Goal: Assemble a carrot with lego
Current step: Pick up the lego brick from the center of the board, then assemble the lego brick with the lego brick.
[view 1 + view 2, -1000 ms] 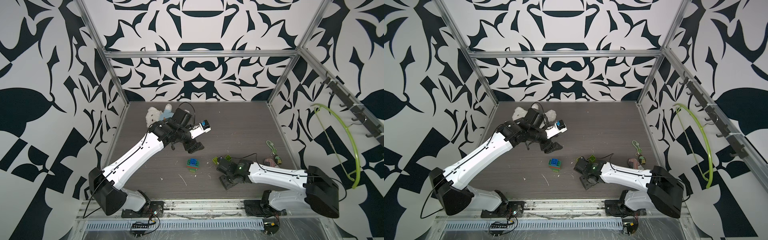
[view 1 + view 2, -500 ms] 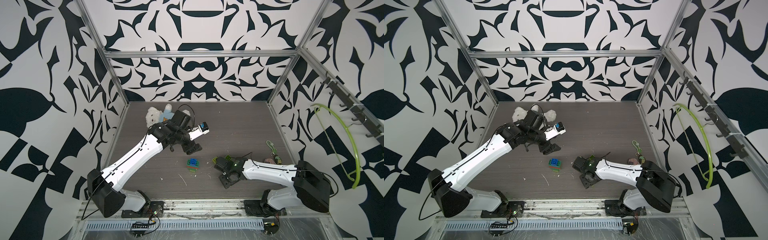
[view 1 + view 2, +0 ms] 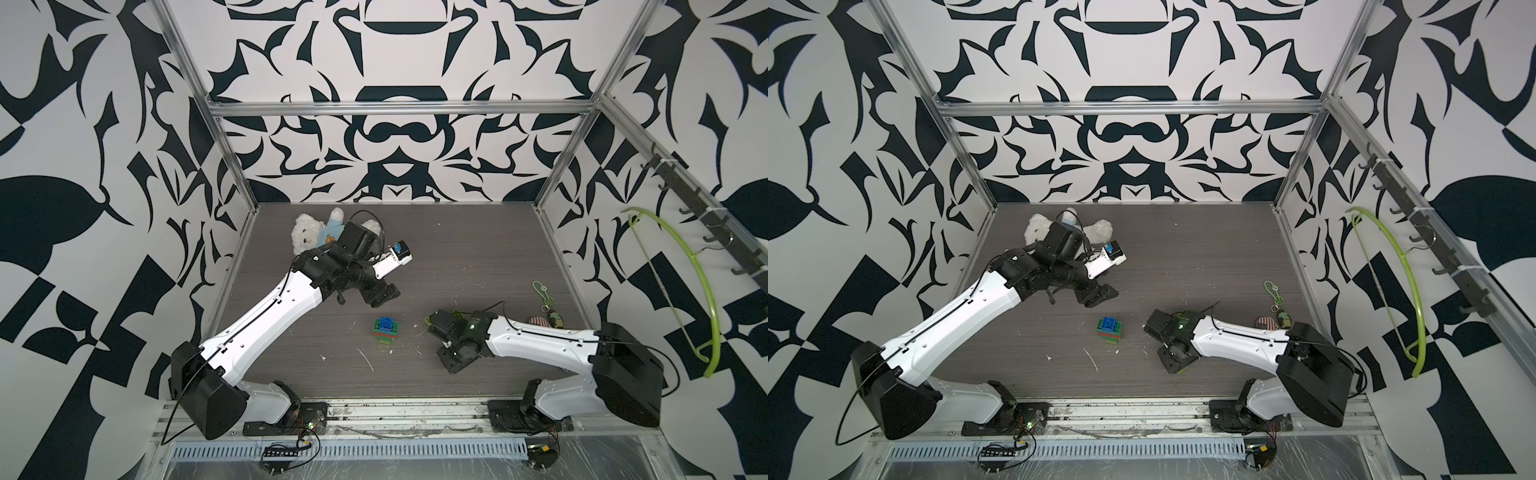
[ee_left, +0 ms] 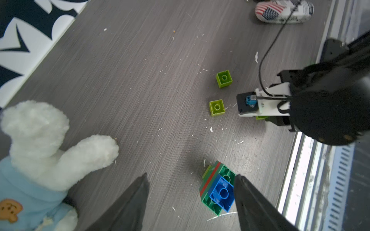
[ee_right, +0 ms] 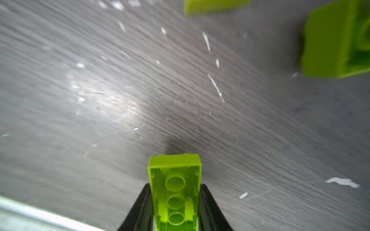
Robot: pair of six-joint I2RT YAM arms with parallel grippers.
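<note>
Fingers (image 5: 209,212) of the right gripper (image 5: 175,186) pinch a lime brick (image 5: 174,166) lengthwise; the carrot (image 3: 386,328) stands leftward, near the open left gripper (image 4: 191,177).

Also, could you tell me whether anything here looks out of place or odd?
White flecks litter the table around the brick stack, which stands upright. A teddy lies at the back, foreign to the build.

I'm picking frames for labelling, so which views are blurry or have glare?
Right wrist view: the grey wood-grain tabletop is streaked with motion blur and has a pale glare patch, the lime oblong plastic brick in the jaws looks sharp. Left wrist view: crisp centre, soft edges. Both top views: sharp, evenly lit.
</note>
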